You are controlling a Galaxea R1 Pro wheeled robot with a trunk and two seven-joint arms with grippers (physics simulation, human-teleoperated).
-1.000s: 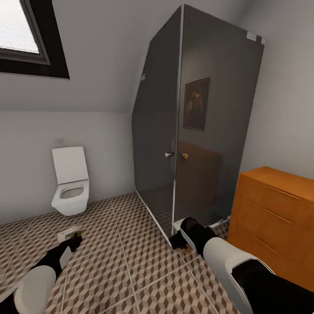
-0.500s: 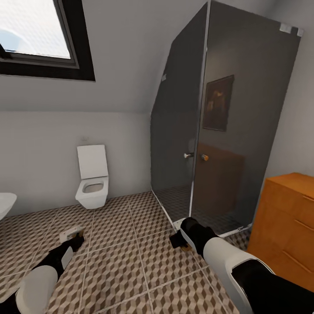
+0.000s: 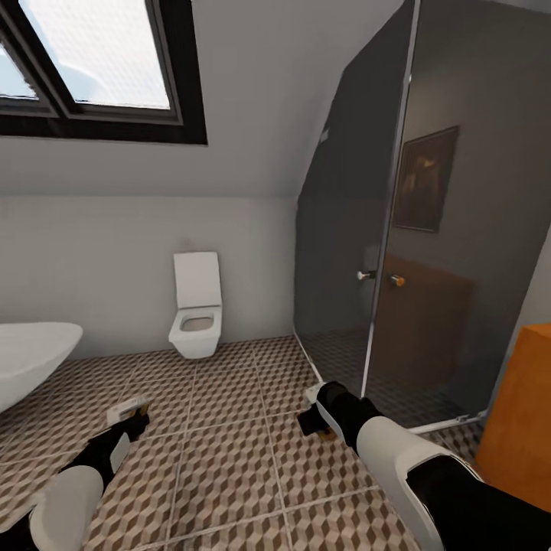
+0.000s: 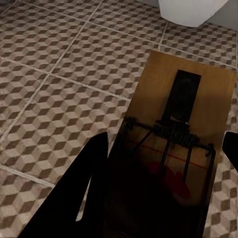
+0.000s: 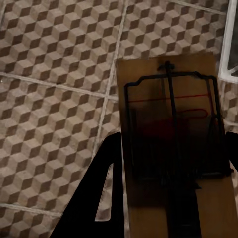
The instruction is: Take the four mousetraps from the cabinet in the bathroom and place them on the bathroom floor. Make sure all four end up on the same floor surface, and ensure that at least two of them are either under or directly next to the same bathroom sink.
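Left gripper [image 4: 163,188]: its two dark fingers [image 4: 91,183] stand either side of a wooden mousetrap [image 4: 183,134], pinching it; the trap's black wire spring and bar face the camera, and patterned tile lies below it. In the head view this gripper [image 3: 132,417] hangs low over the bathroom floor [image 3: 229,459], a pale slab at its tip.

Right gripper [image 5: 171,198]: its fingers [image 5: 106,183] likewise clamp a second mousetrap [image 5: 173,148], wire frame uppermost, held clear above the cube-printed tiles. In the head view the right gripper [image 3: 315,417] sits near the lower corner of the glass shower enclosure [image 3: 398,252].

Surroundings, outward from the arms: a white toilet [image 3: 197,315] against the far wall; the rounded white rim of a bathtub [image 3: 30,352] at the left edge; a roof window [image 3: 99,69] above; an orange dresser [image 3: 524,413] at the right edge.

Progress, as a judgement: two of the four traps are in hand and out of the cabinet, but neither rests on the floor yet. No trap is seen lying on the tiles, so the count of those already placed cannot be told. What remains is to carry this pair to the sink, set them down under or beside it, and account for the other two.
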